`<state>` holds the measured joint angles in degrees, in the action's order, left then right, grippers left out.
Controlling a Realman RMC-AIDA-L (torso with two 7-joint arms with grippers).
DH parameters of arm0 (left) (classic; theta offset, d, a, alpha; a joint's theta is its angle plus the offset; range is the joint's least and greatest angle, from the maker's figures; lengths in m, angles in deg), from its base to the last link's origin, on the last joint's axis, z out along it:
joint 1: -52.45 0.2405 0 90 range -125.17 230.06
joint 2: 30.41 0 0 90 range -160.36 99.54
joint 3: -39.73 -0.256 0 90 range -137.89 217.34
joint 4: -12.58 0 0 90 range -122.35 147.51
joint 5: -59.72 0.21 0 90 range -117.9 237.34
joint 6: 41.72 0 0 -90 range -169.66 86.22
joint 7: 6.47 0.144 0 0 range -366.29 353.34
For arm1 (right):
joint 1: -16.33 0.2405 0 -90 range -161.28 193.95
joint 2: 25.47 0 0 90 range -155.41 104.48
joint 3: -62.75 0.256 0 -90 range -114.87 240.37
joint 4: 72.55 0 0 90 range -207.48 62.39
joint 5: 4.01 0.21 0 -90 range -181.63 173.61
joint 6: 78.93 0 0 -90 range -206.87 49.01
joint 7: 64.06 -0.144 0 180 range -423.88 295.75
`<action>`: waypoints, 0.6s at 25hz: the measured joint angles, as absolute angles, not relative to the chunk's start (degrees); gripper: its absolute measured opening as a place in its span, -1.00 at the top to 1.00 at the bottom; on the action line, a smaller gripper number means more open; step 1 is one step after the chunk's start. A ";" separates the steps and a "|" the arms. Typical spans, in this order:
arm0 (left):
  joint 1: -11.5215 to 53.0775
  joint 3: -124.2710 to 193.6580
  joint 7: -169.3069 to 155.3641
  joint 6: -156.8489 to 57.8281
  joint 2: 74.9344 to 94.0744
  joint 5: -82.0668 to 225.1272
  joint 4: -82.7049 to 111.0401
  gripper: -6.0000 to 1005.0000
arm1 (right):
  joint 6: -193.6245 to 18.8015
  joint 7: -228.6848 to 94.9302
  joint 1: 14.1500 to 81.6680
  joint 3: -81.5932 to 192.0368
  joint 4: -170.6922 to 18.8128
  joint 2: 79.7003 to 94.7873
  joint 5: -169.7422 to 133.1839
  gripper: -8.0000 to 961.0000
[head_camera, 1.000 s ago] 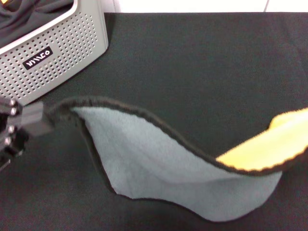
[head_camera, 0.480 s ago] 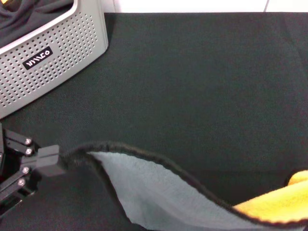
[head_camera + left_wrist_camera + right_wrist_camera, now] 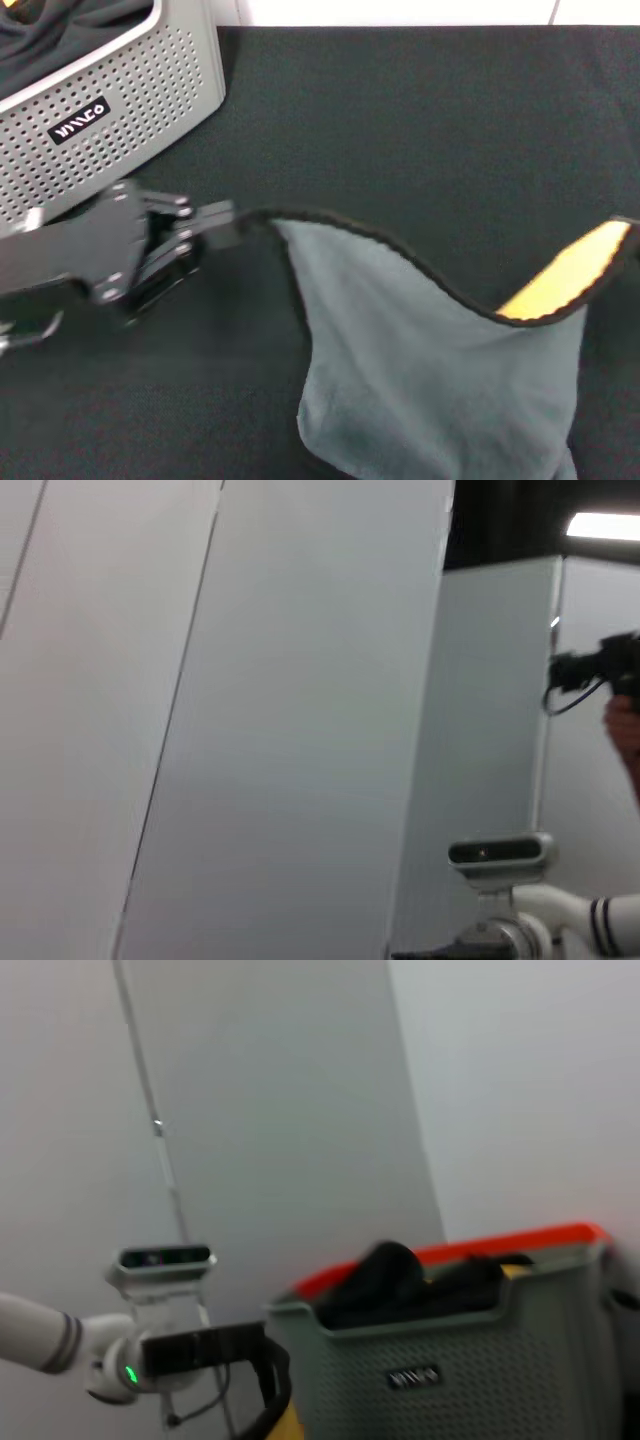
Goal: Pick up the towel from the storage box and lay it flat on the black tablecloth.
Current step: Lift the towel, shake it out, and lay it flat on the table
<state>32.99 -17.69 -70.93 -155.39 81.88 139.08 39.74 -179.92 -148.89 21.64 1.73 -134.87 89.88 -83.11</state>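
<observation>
- The towel (image 3: pixel 430 360) is already out of the storage box (image 3: pixel 110 110) and is hanging over the black tablecloth (image 3: pixel 420 130), spanning roughly from 9 across to 3 o'clock in the head view. Grey-green face is showing toward the camera, and the yellow-orange face is peeking over at the 3 o'clock corner.
- Pick step looks done; the lay-flat step is not. The cloth is sagging between two raised corners and its top hem is curving down in the middle, so I'm judging it as held up, not spread.
- The left hand (image 3: pixel 235 218) is sitting at about 9 o'clock, pinching the towel's left top corner, fingers closed on the hem.
- The right hand is not showing in the head view. The right corner is running off the frame edge at 3 o'clock, so what is holding it, I cannot tell.
- What's left, as I'm reading it: lowering and smoothing the cloth onto the table.
- The storage box is standing at 10 to 11 o'clock, just behind the left hand, the only thing close to the spreading zone. Dark bunched cloth (image 3: pixel 400 1280) is lying inside it.
- My left arm, with its wrist camera, is standing off to one side in the right wrist view.
</observation>
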 joint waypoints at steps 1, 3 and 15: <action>31.93 -17.49 -70.49 -153.67 82.21 140.02 39.01 0.97 | -178.46 -148.16 23.35 1.75 -132.46 89.82 -84.25 0.92; 30.24 -17.43 -70.04 -149.40 83.37 141.62 38.47 0.97 | -176.09 -146.82 26.03 1.76 -128.28 89.63 -85.56 0.91; 28.21 -10.81 -63.91 -137.65 87.63 142.25 38.59 0.97 | -161.13 -141.61 34.02 1.90 -119.60 89.70 -86.81 0.89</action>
